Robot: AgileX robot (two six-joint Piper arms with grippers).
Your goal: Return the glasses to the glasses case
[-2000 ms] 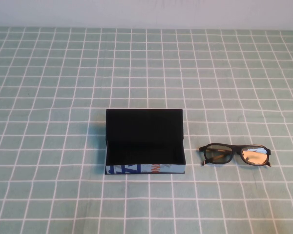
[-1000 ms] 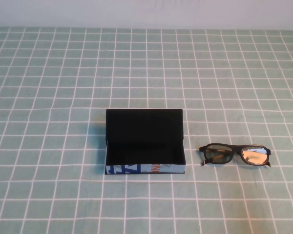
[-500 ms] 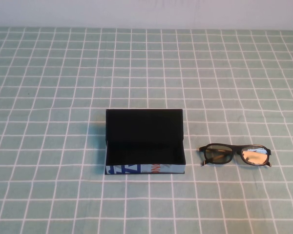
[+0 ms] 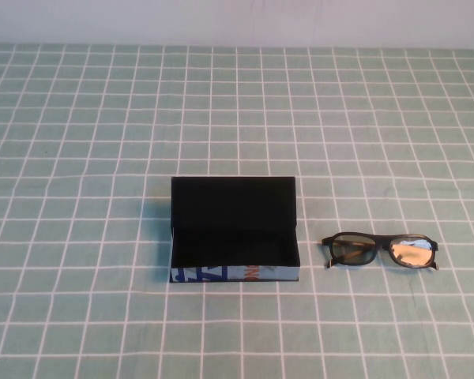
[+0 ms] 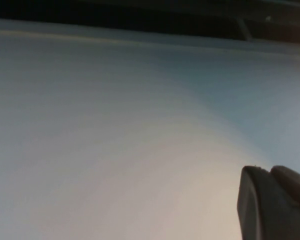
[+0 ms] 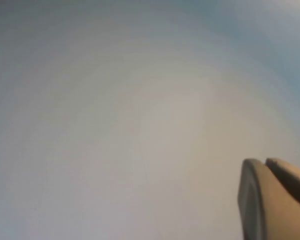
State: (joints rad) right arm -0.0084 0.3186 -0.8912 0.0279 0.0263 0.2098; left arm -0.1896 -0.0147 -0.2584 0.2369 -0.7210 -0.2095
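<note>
Task is not started yet — the glasses (image 4: 381,252) are lying on the desk (image 4: 79,118), well right of the glasses case (image 4: 235,230), not touching it. Case lid is already standing open at the far side, interior showing empty, so what is left, as I judge it: pick up the glasses, carry them left, lower them into the box, maybe shut the lid.

Neither arm is showing in the high view. Left tool (image 5: 272,202) is appearing only as a dark blurred tip in its own wrist view, facing a plain pale surface; right tool (image 6: 272,197) the same, a grey-beige tip against pale blur. Both are fully shut, and nothing held is visible.

Materials — glasses are black thick plastic frames with rectangular glossy tinted lenses catching reflections, thin arms folded behind. Case is a rigid rectangular box, matte black inside, flat hinged lid, near side printed blue, white and orange. Desk is wearing a soft green cloth with a white grid.
</note>
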